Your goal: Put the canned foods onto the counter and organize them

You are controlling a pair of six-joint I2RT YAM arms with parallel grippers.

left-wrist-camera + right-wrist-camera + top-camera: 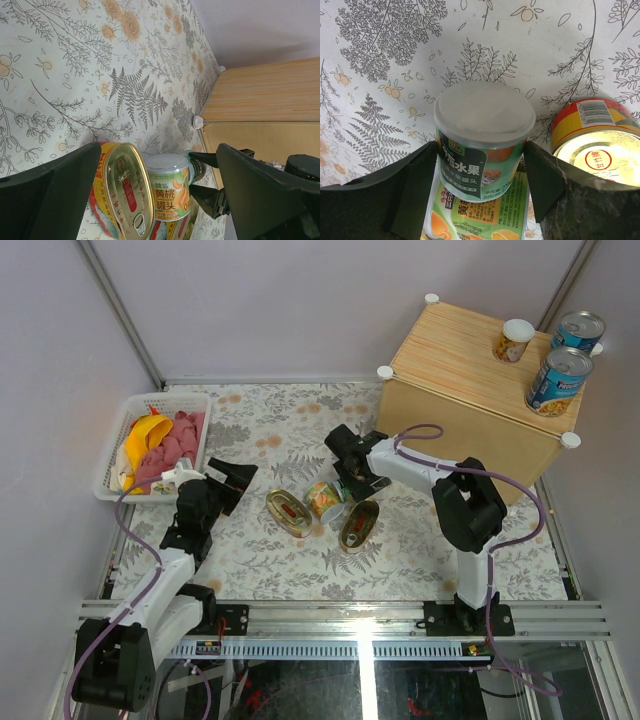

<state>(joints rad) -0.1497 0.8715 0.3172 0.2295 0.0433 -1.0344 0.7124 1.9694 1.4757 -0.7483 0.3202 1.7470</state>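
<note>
On the counter (450,370) stand two blue-labelled cans (558,380) (578,330) and a small can (516,340). On the floral cloth lie two oval gold tins (288,512) (358,524) with a yellow-peach can (323,500) on its side between them. My right gripper (352,480) is down over a small dark-green-labelled can (480,125) with a pale lid. Its fingers (420,190) press both sides of that can. My left gripper (232,478) hovers wide open to the left of the tins, holding nothing. It faces the left oval tin (122,190) and the peach can (167,190).
A white plastic basket (110,455) with pink and yellow items sits at the table's left edge. The counter's front wall (265,135) rises just right of the can group. A metal rail runs along the near edge, and purple walls close the back.
</note>
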